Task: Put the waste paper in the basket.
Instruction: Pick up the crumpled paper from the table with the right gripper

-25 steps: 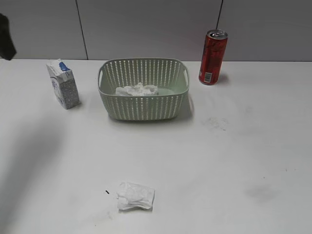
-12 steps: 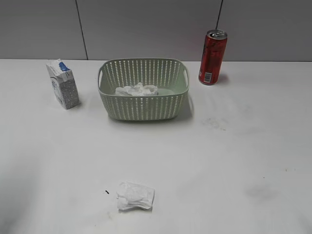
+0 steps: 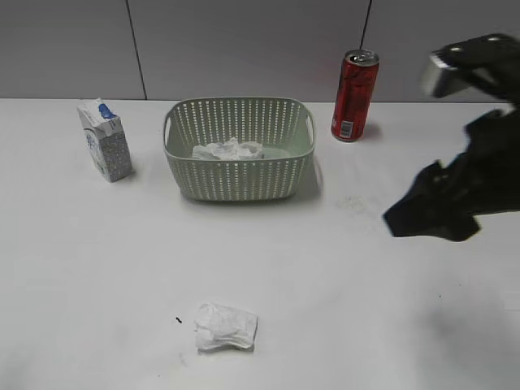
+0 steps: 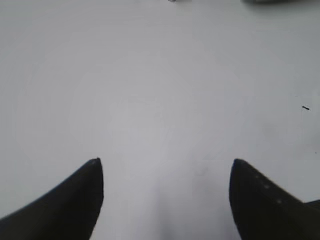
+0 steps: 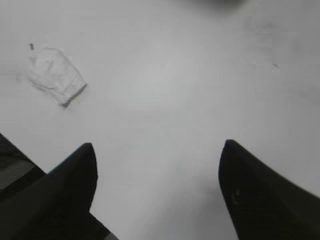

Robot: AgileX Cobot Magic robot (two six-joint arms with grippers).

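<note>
The pale green basket (image 3: 237,175) stands at the back middle of the table with crumpled waste paper (image 3: 227,150) inside it. Another white paper wad (image 3: 225,327) lies on the table near the front; it also shows in the right wrist view (image 5: 54,75) at the upper left. My right gripper (image 5: 157,152) is open and empty above bare table; its arm (image 3: 455,195) hangs at the right of the exterior view. My left gripper (image 4: 165,162) is open and empty over bare table, and is out of the exterior view.
A white-and-blue carton (image 3: 106,140) stands left of the basket. A red can (image 3: 354,96) stands to the basket's right, near the back wall. A small dark speck (image 3: 178,320) lies beside the front wad.
My right arm has come into the exterior view from the right. The dark shape at the upper left a second ago has gone. The paper and basket have not moved.
</note>
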